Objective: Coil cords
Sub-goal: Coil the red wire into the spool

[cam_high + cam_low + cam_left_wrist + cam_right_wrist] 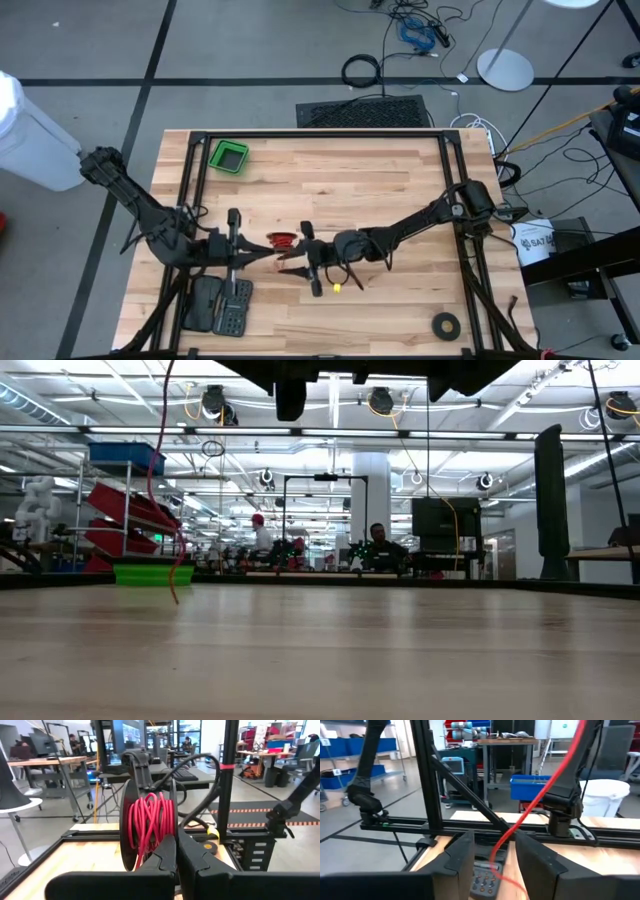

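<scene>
Cords: mostly wound, red coil mid-frame in the high view. Left pincer closed below it; right pincer apart around the loose tail, still to wind.

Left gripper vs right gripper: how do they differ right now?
Left gripper has jaws shut; right gripper has jaws apart. A strand of red cord runs between the right gripper's jaws; none shows between the left gripper's. Both are dark and face each other.
</scene>
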